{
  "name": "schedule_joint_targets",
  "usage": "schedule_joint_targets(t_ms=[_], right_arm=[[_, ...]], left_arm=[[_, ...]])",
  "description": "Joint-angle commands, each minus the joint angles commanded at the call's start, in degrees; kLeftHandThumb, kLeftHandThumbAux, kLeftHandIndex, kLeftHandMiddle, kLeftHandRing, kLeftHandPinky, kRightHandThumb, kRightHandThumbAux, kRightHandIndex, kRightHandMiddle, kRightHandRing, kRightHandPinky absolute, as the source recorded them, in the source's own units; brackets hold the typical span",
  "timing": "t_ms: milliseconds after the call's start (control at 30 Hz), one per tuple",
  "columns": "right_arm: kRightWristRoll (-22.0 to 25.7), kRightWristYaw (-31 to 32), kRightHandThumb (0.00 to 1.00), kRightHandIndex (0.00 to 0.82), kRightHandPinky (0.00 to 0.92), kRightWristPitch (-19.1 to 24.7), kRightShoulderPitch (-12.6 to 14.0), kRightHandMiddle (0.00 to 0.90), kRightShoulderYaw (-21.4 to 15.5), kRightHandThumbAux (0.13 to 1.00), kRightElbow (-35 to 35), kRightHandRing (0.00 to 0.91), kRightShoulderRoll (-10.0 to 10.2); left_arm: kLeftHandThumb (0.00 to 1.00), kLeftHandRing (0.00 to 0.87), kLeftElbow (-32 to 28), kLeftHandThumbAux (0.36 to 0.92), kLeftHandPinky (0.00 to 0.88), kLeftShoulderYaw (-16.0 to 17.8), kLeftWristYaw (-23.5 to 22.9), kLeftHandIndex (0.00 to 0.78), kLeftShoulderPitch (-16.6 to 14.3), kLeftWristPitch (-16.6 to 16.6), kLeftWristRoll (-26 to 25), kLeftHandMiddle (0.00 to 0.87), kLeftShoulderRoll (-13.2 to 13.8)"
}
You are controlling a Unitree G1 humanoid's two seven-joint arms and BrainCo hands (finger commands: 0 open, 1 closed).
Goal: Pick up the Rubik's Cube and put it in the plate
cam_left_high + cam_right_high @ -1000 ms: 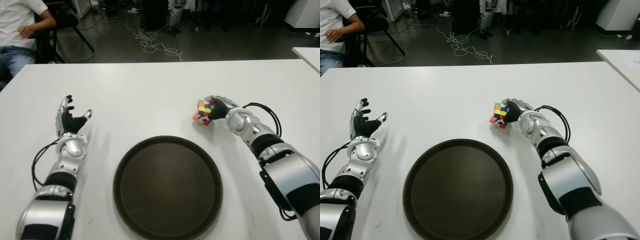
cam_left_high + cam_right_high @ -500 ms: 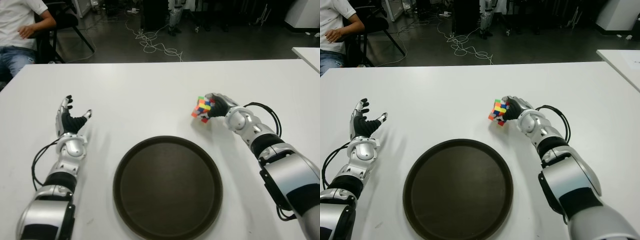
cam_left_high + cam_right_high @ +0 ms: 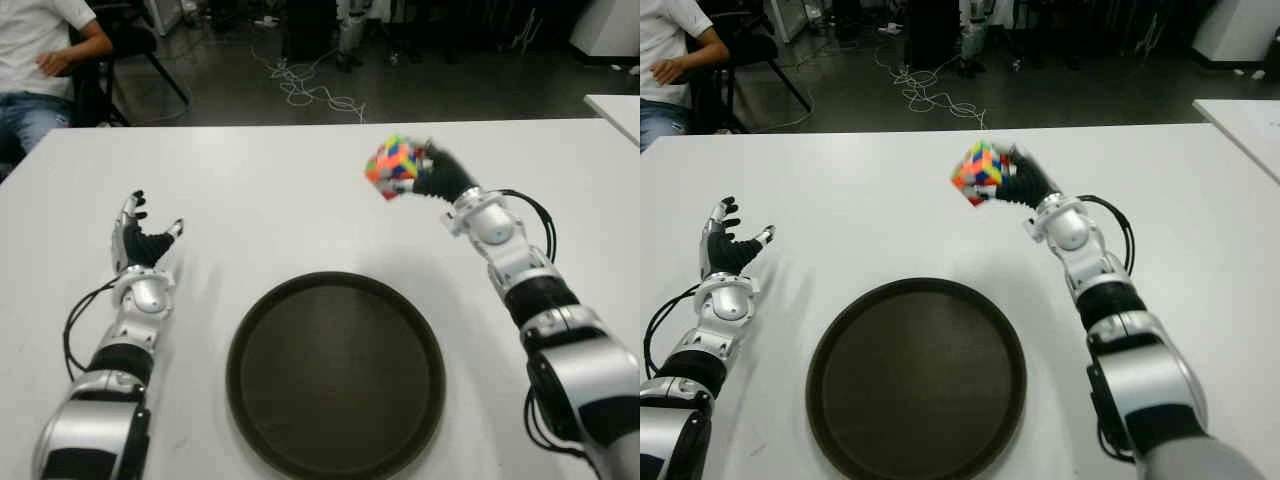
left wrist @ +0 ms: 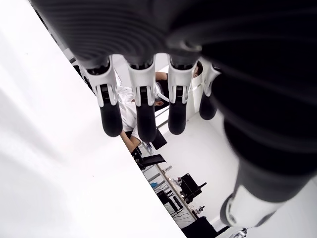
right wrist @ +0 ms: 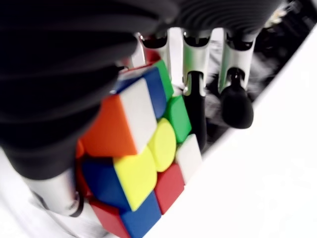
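Note:
My right hand point(image 3: 430, 172) holds the multicoloured Rubik's Cube point(image 3: 391, 166) raised well above the white table point(image 3: 300, 190), beyond the far right rim of the plate. In the right wrist view the cube point(image 5: 141, 148) fills the palm with the fingers point(image 5: 195, 106) curled round it. The round dark brown plate point(image 3: 336, 374) lies on the table's near middle with nothing in it. My left hand point(image 3: 143, 245) shows at the left of the plate, fingers point(image 4: 141, 111) spread and holding nothing.
A seated person point(image 3: 45, 60) in a white shirt is at the far left behind the table. Cables point(image 3: 310, 85) lie on the dark floor beyond the far edge. A second white table's corner point(image 3: 615, 105) shows at far right.
My right hand has lifted the cube off the table, up and slightly to the left. The left hand and the plate have not moved.

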Motion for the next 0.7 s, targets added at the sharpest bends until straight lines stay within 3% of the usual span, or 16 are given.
schedule_joint_targets(t_ms=[133,267,700], right_arm=[[4.0,3.5,0.682,0.436,0.798,-1.2,2.3,0.792,-1.5,0.727,-3.8,0.810,0.9],[7.5,7.3,0.683,0.436,0.807,1.5,4.3,0.798,-2.3,0.726,-8.5,0.818,1.8],[10.0,12.0,0.689,0.435,0.786,9.9,8.3,0.776,-2.2,0.722,-18.8,0.795,2.1]], left_arm=[[0.240,0.180,0.0,0.759,0.209,0.2,-0.6,0.101,0.0,0.0,-0.4,0.172,-0.1],[0.230,0.177,-0.1,0.753,0.196,0.4,-0.7,0.099,0.0,0.4,-0.5,0.169,-0.2],[0.246,0.176,0.2,0.753,0.189,0.2,0.0,0.108,-0.2,1.1,0.0,0.172,0.0]])
